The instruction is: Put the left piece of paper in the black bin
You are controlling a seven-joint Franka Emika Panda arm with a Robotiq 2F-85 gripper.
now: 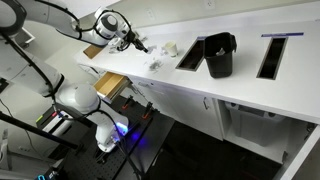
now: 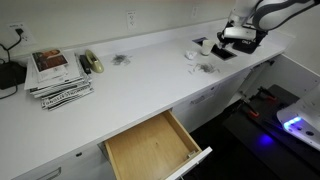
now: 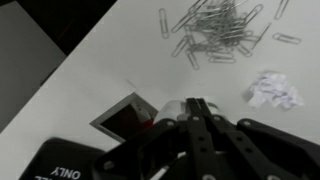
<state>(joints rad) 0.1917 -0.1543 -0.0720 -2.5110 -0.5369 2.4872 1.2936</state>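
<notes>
The black bin (image 1: 220, 55) stands on the white counter between two long dark slots. One crumpled white paper wad (image 3: 272, 90) lies on the counter beside a scatter of paper clips (image 3: 215, 30). It also shows in both exterior views (image 1: 170, 48) (image 2: 192, 55). Another white object (image 3: 170, 108) lies just past my fingertips, next to a slot; I cannot tell whether it is paper. My gripper (image 3: 195, 108) (image 1: 138, 44) hangs above the counter, off to the side of that white object and away from the bin. Its fingers are pressed together with nothing visibly between them.
A metal-framed slot (image 1: 190, 55) sits between the wads and the bin, another slot (image 1: 272, 55) beyond it. A black surface with white lettering (image 3: 40, 160) fills the wrist view's lower left. An open wooden drawer (image 2: 155, 145) juts out below the counter. Magazines (image 2: 58, 75) lie at the far end.
</notes>
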